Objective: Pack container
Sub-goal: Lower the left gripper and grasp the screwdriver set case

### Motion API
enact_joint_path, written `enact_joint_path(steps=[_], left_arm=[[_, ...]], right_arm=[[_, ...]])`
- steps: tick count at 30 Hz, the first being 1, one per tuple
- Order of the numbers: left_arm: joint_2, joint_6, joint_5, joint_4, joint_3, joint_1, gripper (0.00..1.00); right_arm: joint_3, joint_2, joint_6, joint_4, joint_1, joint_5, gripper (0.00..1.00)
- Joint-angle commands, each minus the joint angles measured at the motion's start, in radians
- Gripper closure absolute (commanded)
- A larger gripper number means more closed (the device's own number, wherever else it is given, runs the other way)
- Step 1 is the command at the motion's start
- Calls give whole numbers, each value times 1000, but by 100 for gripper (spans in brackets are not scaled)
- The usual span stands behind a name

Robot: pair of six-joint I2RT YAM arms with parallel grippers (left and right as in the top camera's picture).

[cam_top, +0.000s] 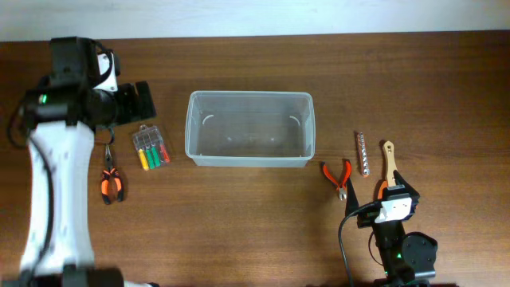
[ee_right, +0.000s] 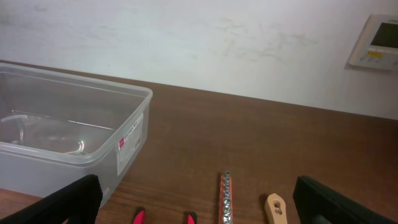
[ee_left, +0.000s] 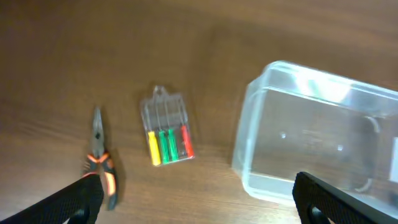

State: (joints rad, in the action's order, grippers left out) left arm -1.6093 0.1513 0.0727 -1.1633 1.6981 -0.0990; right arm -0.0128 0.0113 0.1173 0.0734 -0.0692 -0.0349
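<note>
The container (cam_top: 249,128) is a large clear plastic tub, empty, in the middle of the table; it also shows in the left wrist view (ee_left: 317,140) and the right wrist view (ee_right: 68,124). My left gripper (ee_left: 199,202) is open and empty, held above the table left of the tub, over a small clear case of screwdrivers (ee_left: 166,134) and orange-handled pliers (ee_left: 101,163). My right gripper (ee_right: 196,208) is open and empty at the near right, in front of red-handled pliers (cam_top: 338,174), a socket rail (ee_right: 226,196) and a wooden handle (ee_right: 275,210).
The screwdriver case (cam_top: 151,147) and orange pliers (cam_top: 111,182) lie left of the tub. The socket rail (cam_top: 362,154) and a wooden-handled tool (cam_top: 388,166) lie right of it. A white wall with a panel (ee_right: 376,42) stands behind the table.
</note>
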Motion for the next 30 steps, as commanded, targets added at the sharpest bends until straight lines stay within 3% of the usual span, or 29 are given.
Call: enact_joint_path(steps=[1, 5, 9, 18, 30], left_arm=[[-123, 43, 114, -5, 13, -60, 1], [-219, 26, 175, -9, 13, -106, 1], [-290, -39, 173, -27, 13, -118, 1], [-401, -39, 141, -19, 13, -117, 1], [-504, 62, 82, 41, 0, -100, 1]], right_arm=[[7, -5, 6, 1, -2, 8, 1], [7, -5, 6, 1, -2, 8, 1], [7, -5, 6, 1, -2, 8, 1], [7, -5, 6, 1, -2, 8, 1], [7, -5, 6, 1, -2, 8, 1]])
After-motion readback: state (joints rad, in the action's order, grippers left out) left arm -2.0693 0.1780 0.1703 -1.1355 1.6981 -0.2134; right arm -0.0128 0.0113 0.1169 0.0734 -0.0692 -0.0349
